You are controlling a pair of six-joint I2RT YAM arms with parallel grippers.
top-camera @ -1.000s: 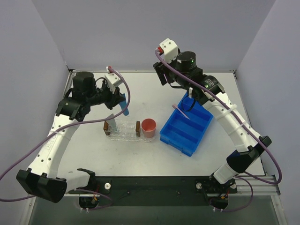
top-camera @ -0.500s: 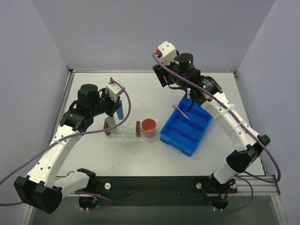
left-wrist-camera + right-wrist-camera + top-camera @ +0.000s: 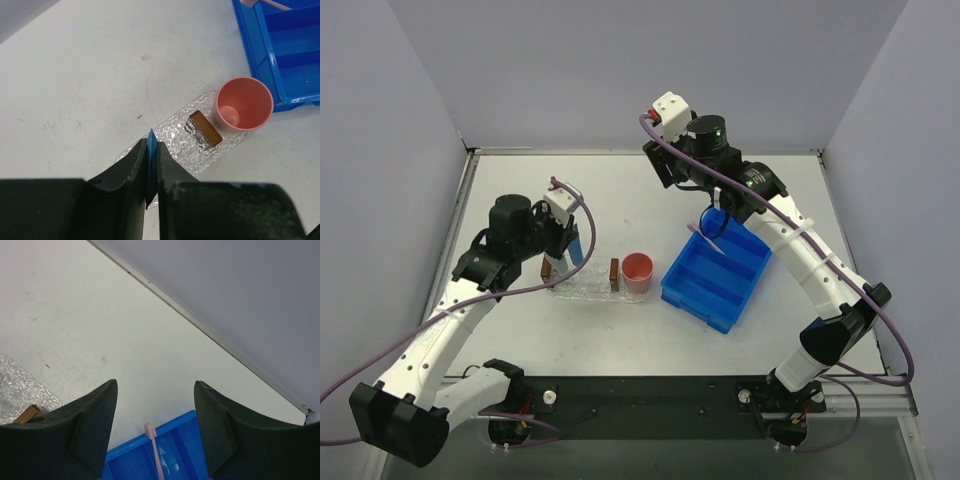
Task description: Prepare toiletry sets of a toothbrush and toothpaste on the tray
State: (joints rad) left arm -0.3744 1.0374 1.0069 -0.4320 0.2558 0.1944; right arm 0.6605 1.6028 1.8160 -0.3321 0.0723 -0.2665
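Note:
My left gripper (image 3: 563, 250) is shut on the light blue toothpaste tube (image 3: 576, 243), held edge-on between the fingers (image 3: 150, 165) just above the left end of the clear bumpy tray (image 3: 585, 283) (image 3: 175, 147). The pink toothbrush (image 3: 706, 240) leans on the far-left rim of the blue bin, head up; it also shows in the right wrist view (image 3: 156, 452). My right gripper (image 3: 718, 212) (image 3: 155, 385) is open and empty, hovering above the toothbrush's head. The whitish-grey tube is at the tray's left end.
Two brown blocks (image 3: 548, 270) (image 3: 614, 273) stand on the tray; one shows in the left wrist view (image 3: 205, 128). A pink cup (image 3: 638, 272) (image 3: 243, 104) stands at the tray's right end. The blue divided bin (image 3: 718, 278) (image 3: 125, 455) sits right of the cup.
My left arm has drawn nearer and lower, carrying the blue tube down to the tray's left end. My right wrist has shifted slightly lower above the bin.

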